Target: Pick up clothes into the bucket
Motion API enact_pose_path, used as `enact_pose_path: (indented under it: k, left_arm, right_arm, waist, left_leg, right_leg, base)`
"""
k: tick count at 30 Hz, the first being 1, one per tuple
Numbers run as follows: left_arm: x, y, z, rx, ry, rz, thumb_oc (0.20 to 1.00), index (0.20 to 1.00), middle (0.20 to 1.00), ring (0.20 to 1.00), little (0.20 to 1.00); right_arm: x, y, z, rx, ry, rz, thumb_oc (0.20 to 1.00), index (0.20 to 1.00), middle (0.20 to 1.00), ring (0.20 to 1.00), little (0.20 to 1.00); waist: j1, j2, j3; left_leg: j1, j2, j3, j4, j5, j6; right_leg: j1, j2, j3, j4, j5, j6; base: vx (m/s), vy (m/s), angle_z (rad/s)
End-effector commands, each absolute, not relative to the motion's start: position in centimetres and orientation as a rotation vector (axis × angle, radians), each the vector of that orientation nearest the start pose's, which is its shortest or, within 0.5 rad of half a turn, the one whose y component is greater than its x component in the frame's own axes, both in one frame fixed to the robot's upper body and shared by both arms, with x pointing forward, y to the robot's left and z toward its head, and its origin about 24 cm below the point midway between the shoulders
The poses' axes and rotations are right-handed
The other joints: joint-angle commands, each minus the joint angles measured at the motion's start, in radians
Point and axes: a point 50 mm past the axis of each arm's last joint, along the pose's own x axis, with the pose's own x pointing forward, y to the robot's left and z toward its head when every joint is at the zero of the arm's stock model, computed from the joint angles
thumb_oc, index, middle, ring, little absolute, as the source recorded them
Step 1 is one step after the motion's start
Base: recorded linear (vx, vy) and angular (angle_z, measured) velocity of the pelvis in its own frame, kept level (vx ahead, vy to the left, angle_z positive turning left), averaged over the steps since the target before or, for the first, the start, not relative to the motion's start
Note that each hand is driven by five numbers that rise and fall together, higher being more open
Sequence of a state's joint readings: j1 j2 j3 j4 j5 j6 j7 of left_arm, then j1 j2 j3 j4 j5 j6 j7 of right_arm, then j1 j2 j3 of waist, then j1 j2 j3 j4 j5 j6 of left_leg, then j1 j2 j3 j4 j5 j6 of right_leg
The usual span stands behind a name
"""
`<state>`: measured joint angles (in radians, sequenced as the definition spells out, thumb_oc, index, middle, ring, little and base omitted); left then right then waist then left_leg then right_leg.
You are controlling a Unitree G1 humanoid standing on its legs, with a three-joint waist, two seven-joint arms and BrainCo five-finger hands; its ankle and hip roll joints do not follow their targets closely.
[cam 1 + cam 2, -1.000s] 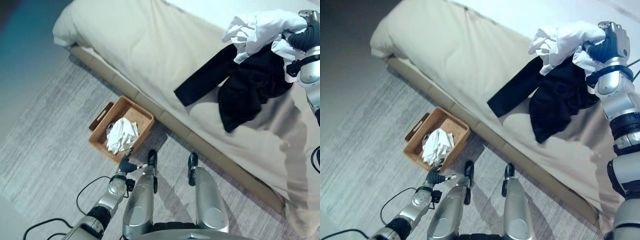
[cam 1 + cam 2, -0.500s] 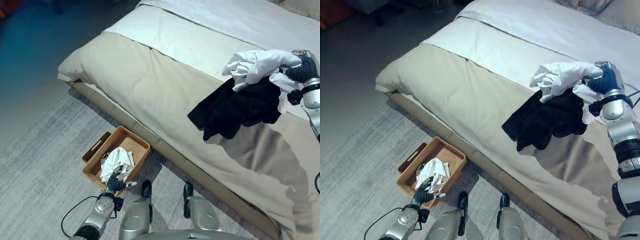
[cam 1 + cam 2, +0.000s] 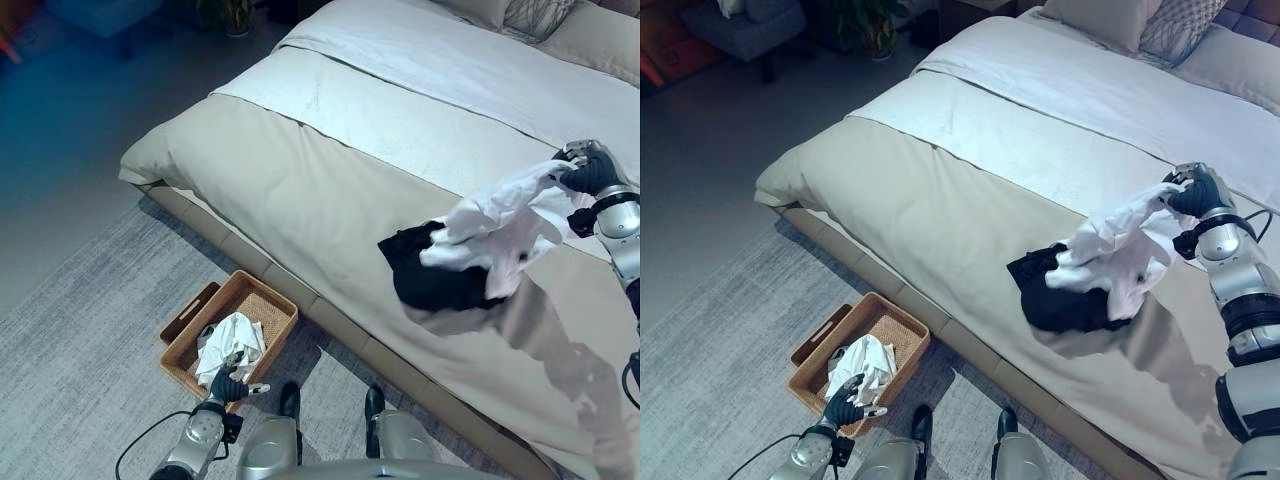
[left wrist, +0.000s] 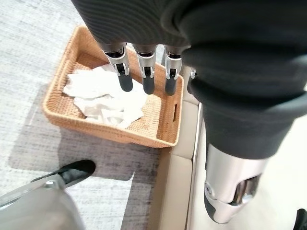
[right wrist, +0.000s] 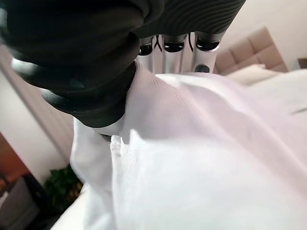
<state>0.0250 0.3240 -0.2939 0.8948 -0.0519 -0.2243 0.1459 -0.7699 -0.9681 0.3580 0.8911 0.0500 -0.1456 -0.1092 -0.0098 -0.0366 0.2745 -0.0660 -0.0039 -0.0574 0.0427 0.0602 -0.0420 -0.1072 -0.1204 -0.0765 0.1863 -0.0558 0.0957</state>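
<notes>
My right hand [image 3: 592,172] is raised over the bed's right side, shut on a white garment [image 3: 500,228] that hangs from it. In the right wrist view its fingers [image 5: 175,47] curl over the white cloth [image 5: 216,153]. A black garment [image 3: 432,282] lies bunched on the bed cover under the white one; I cannot tell whether it is caught in the grip. On the rug beside the bed stands a wicker basket [image 3: 186,316] with a crumpled white cloth [image 3: 228,345] in it. My left hand [image 3: 229,385] hangs low by the basket's near edge, its fingers [image 4: 146,76] straight and holding nothing.
The bed [image 3: 300,180] has a beige cover over white sheets, with pillows [image 3: 1110,20] at the far end. A grey rug [image 3: 80,350] covers the floor along its side. An armchair [image 3: 750,20] and a plant [image 3: 862,25] stand across the room.
The camera has tilted up, showing more of the bed. My right hand has risen with the white garment; the black garment, which hung in the air, now rests on the bed.
</notes>
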Motion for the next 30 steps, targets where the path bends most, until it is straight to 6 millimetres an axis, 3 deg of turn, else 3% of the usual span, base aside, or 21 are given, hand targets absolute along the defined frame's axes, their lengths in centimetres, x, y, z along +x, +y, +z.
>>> enact_pose_path:
  k: [1, 11, 17, 19, 21, 23, 24, 25, 28, 29, 30]
  left_arm:
    - [15.6, 22.0, -12.0, 0.449, 0.697, -0.058, 1.000, 1.000, 1.000, 1.000, 1.000]
    - [15.7, 22.0, -11.9, 0.461, 0.696, -0.069, 1.000, 1.000, 1.000, 1.000, 1.000]
    - [17.4, 21.9, -10.6, 0.480, 0.604, -0.069, 1.000, 1.000, 1.000, 1.000, 1.000]
    - [18.6, 21.7, -9.4, 0.488, 0.529, -0.076, 1.000, 1.000, 1.000, 1.000, 1.000]
    - [21.2, 21.2, -6.7, 0.481, 0.372, -0.084, 1.000, 1.000, 1.000, 1.000, 1.000]
    - [22.0, 21.0, -5.7, 0.470, 0.321, -0.083, 1.000, 1.000, 1.000, 1.000, 1.000]
    - [22.9, 20.5, -4.4, 0.461, 0.255, -0.096, 1.000, 1.000, 1.000, 1.000, 1.000]
    - [25.0, 19.9, -1.2, 0.452, 0.108, -0.112, 1.000, 1.000, 1.000, 1.000, 1.000]
    - [26.4, 19.5, 0.5, 0.439, 0.035, -0.111, 1.000, 1.000, 1.000, 1.000, 1.000]
    - [27.8, 18.5, 2.8, 0.416, -0.063, -0.126, 1.000, 1.000, 1.000, 1.000, 1.000]
    - [27.8, 18.5, 2.8, 0.416, -0.063, -0.126, 1.000, 1.000, 1.000, 1.000, 1.000]
  right_arm:
    - [34.2, -35.9, 20.5, -0.956, -0.060, -0.358, 0.200, 0.200, 0.200, 0.200, 0.200]
    - [34.0, -36.0, 20.0, -0.963, -0.043, -0.357, 0.200, 0.200, 0.200, 0.200, 0.200]
    - [33.8, -35.6, 22.0, -0.899, -0.189, -0.462, 0.200, 0.200, 0.200, 0.200, 0.200]
    - [33.5, -35.3, 22.6, -0.854, -0.258, -0.489, 0.200, 0.200, 0.200, 0.200, 0.200]
    - [33.4, -34.5, 23.5, -0.834, -0.333, -0.485, 0.200, 0.200, 0.200, 0.200, 0.200]
    - [33.4, -34.1, 23.9, -0.831, -0.359, -0.472, 0.200, 0.200, 0.200, 0.200, 0.200]
    - [33.3, -33.8, 24.1, -0.834, -0.378, -0.468, 0.200, 0.200, 0.200, 0.200, 0.200]
    - [33.3, -33.0, 24.6, -0.826, -0.421, -0.454, 0.200, 0.200, 0.200, 0.200, 0.200]
    - [33.4, -32.1, 25.2, -0.814, -0.468, -0.436, 0.200, 0.200, 0.200, 0.200, 0.200]
    - [33.4, -31.1, 26.5, -0.792, -0.535, -0.424, 0.200, 0.200, 0.200, 0.200, 0.200]
    - [33.4, -31.1, 26.5, -0.792, -0.535, -0.424, 0.200, 0.200, 0.200, 0.200, 0.200]
  waist:
    - [0.010, -0.042, -0.049]
    - [0.013, -0.042, -0.050]
    - [0.013, -0.043, -0.058]
    - [0.014, -0.046, -0.064]
    - [0.011, -0.052, -0.080]
    - [0.009, -0.053, -0.088]
    - [0.006, -0.054, -0.094]
    - [-0.001, -0.057, -0.114]
    - [-0.009, -0.062, -0.130]
    - [-0.018, -0.066, -0.151]
    - [-0.018, -0.066, -0.150]
  left_leg:
    - [-0.030, -0.042, -0.020, 0.088, -0.097, 0.008]
    - [-0.032, -0.049, -0.024, 0.085, -0.095, 0.009]
    - [-0.027, -0.050, -0.024, 0.088, -0.100, 0.010]
    - [-0.022, -0.049, -0.021, 0.091, -0.105, 0.010]
    - [-0.012, -0.046, -0.018, 0.097, -0.112, 0.010]
    - [-0.005, -0.044, -0.017, 0.096, -0.114, 0.010]
    - [0.000, -0.043, -0.016, 0.095, -0.116, 0.010]
    - [0.011, -0.041, -0.012, 0.093, -0.121, 0.010]
    - [0.028, -0.037, -0.009, 0.089, -0.126, 0.010]
    - [0.044, -0.034, -0.005, 0.082, -0.131, 0.011]
    - [0.045, -0.034, -0.005, 0.081, -0.131, 0.011]
  right_leg:
    - [0.007, -0.023, 0.001, -0.030, 0.063, 0.044]
    - [0.015, -0.032, -0.004, -0.040, 0.069, 0.048]
    - [0.032, -0.034, -0.008, -0.054, 0.071, 0.052]
    - [0.040, -0.035, -0.007, -0.059, 0.072, 0.053]
    - [0.053, -0.034, -0.006, -0.064, 0.069, 0.052]
    - [0.060, -0.034, -0.005, -0.066, 0.068, 0.052]
    - [0.065, -0.032, -0.005, -0.067, 0.066, 0.052]
    - [0.077, -0.031, -0.006, -0.068, 0.061, 0.052]
    - [0.092, -0.029, -0.003, -0.071, 0.057, 0.052]
    - [0.102, -0.028, -0.002, -0.075, 0.054, 0.053]
    - [0.103, -0.028, -0.002, -0.076, 0.054, 0.053]
  base:
    - [-0.02, 0.004, 0.05]
    - [-0.01, 0.007, 0.04]
    - [0.00, 0.000, 0.00]
    - [0.00, 0.000, 0.00]
    - [0.01, -0.003, 0.02]
    - [0.01, -0.001, 0.02]
    - [0.07, -0.011, -0.01]
    - [0.05, -0.011, -0.02]
    - [0.07, -0.008, -0.02]
    - [0.05, -0.005, -0.07]
    - [0.06, -0.005, -0.10]
